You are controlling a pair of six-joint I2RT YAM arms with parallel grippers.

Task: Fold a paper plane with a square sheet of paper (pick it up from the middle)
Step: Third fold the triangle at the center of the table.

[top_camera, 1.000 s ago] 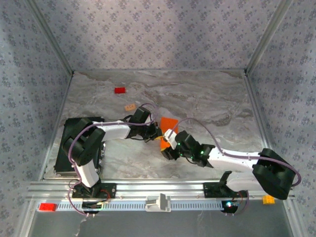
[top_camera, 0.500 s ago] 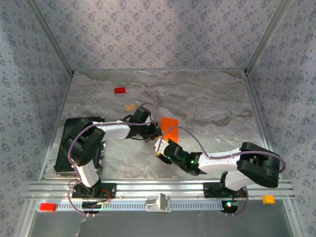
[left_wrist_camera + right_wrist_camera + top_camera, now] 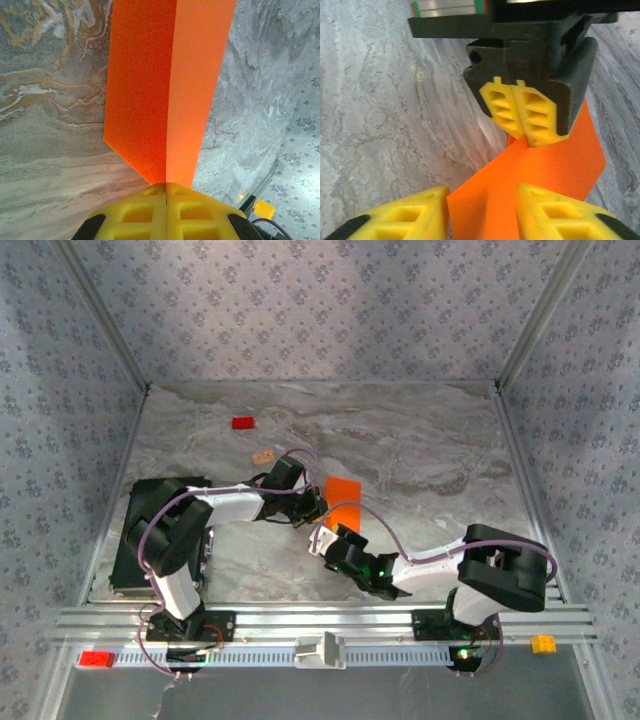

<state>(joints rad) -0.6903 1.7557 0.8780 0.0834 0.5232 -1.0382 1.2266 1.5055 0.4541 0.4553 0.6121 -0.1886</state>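
The square sheet of paper (image 3: 344, 502) is bright orange and folded along a centre crease, with its two halves (image 3: 165, 90) rising away from my left gripper (image 3: 166, 186). That gripper is shut on the crease at the near end of the sheet. In the top view the left gripper (image 3: 318, 508) sits at the paper's left edge. My right gripper (image 3: 482, 200) is open, its yellow fingers on either side of a lower corner of the paper (image 3: 545, 170), facing the left gripper's fingers (image 3: 525, 112). The right gripper (image 3: 322, 538) is just below the sheet.
A small red block (image 3: 242, 423) and a small tan block (image 3: 263, 457) lie at the back left of the marble table (image 3: 420, 440). A black box (image 3: 135, 540) stands by the left arm's base. Patterned walls close in the table.
My right arm has folded in, carrying its gripper left and nearer the paper's lower corner, and its jaws have narrowed. The left gripper has held still on the crease.
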